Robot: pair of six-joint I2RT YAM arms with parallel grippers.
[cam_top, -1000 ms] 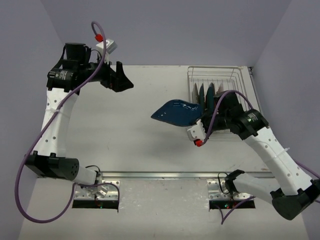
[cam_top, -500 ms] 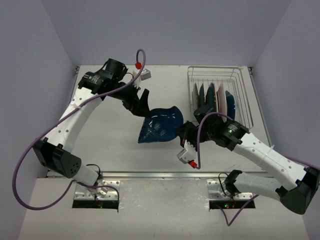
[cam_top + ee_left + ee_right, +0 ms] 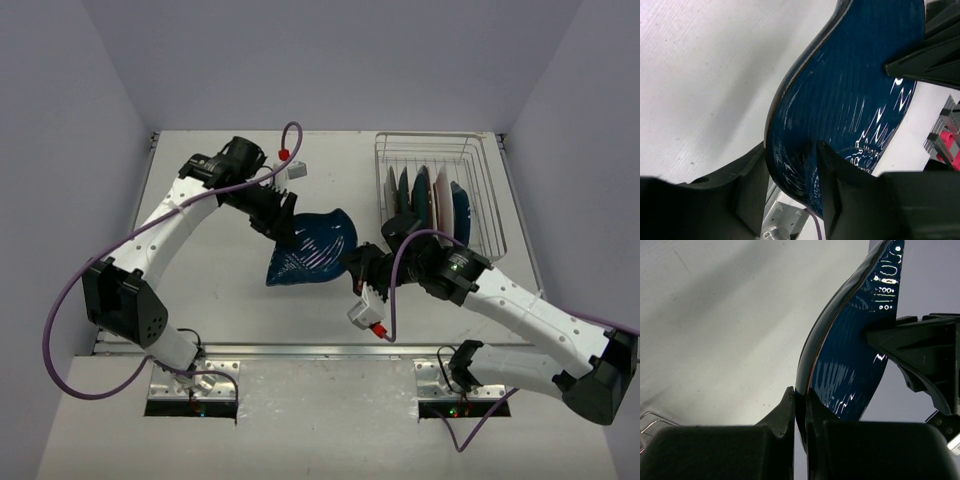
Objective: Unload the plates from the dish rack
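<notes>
The dark blue leaf-shaped dish (image 3: pixel 310 250) hangs tilted above the table's middle, held by my right gripper. My left gripper (image 3: pixel 283 222) is closing around its upper left rim; in the left wrist view the two fingers (image 3: pixel 752 180) stand apart on either side of the dish (image 3: pixel 850 90) edge. My right gripper (image 3: pixel 352 268) is shut on the lower right rim, its jaws pinching the thin edge of the dish (image 3: pixel 855 350) at the gripper (image 3: pixel 800 391). Several more plates (image 3: pixel 425 195) stand upright in the dish rack (image 3: pixel 480 160) at the back right.
The wire rack sits against the table's right rear corner, a corner of it showing in the right wrist view (image 3: pixel 647 420). Grey walls close in the table on three sides. Both arm bases stand at the near edge.
The left arm swung in from the back left and its jaws began closing around the dish's rim. The right arm carried the dish leftward and nearer, away from the rack.
</notes>
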